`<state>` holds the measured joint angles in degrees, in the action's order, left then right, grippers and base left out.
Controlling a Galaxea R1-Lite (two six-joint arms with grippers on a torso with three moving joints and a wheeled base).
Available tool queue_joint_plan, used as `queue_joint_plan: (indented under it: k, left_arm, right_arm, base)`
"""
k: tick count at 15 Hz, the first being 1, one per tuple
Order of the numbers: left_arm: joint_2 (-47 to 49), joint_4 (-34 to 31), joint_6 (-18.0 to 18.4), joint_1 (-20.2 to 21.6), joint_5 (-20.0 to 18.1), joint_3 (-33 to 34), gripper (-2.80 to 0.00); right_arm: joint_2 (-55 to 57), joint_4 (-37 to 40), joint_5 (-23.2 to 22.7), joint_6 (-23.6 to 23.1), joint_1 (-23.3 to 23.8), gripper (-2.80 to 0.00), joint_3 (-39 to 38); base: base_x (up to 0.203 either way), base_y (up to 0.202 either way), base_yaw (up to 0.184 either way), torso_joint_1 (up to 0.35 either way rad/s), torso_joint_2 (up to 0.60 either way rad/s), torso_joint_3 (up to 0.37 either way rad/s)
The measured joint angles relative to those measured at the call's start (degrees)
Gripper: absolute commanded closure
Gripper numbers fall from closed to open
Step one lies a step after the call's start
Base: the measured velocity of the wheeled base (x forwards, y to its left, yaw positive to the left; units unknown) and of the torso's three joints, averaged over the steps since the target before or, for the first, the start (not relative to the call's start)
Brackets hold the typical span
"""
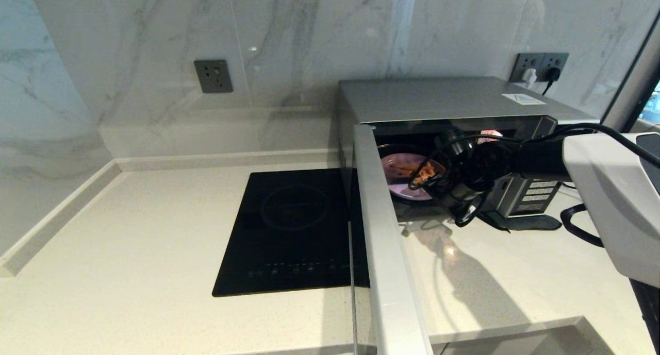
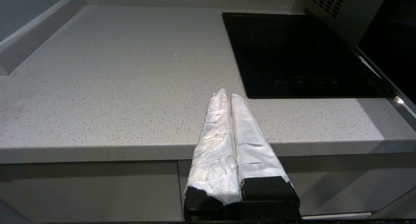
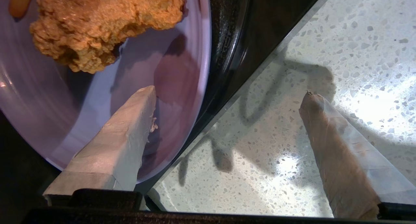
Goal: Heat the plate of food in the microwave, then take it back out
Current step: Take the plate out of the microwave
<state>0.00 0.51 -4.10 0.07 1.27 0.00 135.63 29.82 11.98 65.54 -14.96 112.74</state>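
the plate of food (image 1: 407, 177) sits inside the microwave (image 1: 443, 105), whose door (image 1: 384, 231) stands swung open toward the near side. the right gripper (image 3: 227, 110) is at the oven mouth with fingers spread wide and holding nothing, one finger (image 3: 123, 133) over the plate's rim and the other over the counter (image 1: 129, 252). this could be just after placing or just before taking out, i cannot tell which; taking out would call for closing on the near rim, while the left gripper (image 2: 227, 97) rests closed and empty at the counter's near edge.

A lilac-purple plate (image 3: 182, 71) carries a golden-brown fried piece (image 3: 100, 22) inside the silver-grey microwave (image 1: 443, 100); beside the microwave lie a glossy black cooktop (image 1: 294, 231), speckled off-white counter (image 1: 129, 272), and grey-veined, seemingly marble wall (image 1: 154, 35)
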Motion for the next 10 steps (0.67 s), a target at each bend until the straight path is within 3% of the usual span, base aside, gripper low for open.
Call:
queue_joint_plan:
  k: [10]
  left_arm:
    - [0.0, 0.0, 0.02, 0.0, 0.01, 0.0, 0.0]
  right_arm:
    - [-2.45, 0.3, 0.91, 0.19, 0.98, -2.8, -4.03]
  base:
    - [0.0, 0.0, 0.0, 0.0, 0.0, 0.0]
